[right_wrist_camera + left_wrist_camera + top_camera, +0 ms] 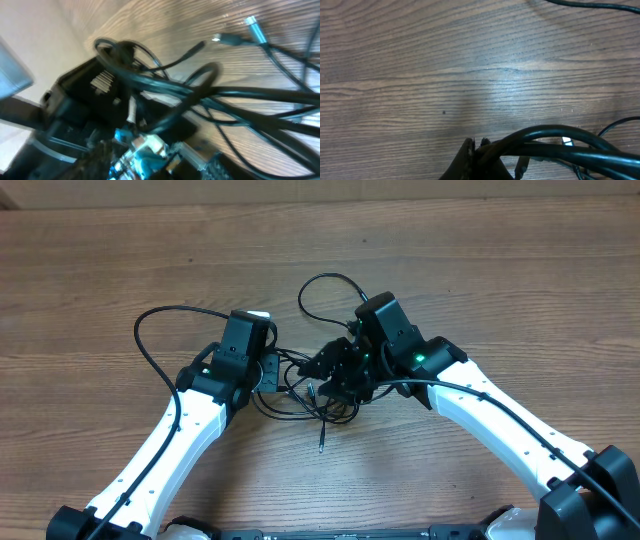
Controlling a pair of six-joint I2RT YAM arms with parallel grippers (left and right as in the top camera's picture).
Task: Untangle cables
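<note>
left gripper [268, 370] pinches shut on the cables [300, 395], probably anchoring the knot, which sits mid-table between both arms. right gripper [335, 375] is above the tangle, likely after a strand; its fingers are about half open and opening.

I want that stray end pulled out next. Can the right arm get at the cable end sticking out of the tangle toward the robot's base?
Probably yes. The cable end lies on bare table close to the right gripper, nothing covering it; the gripper is above the cables, though.
</note>
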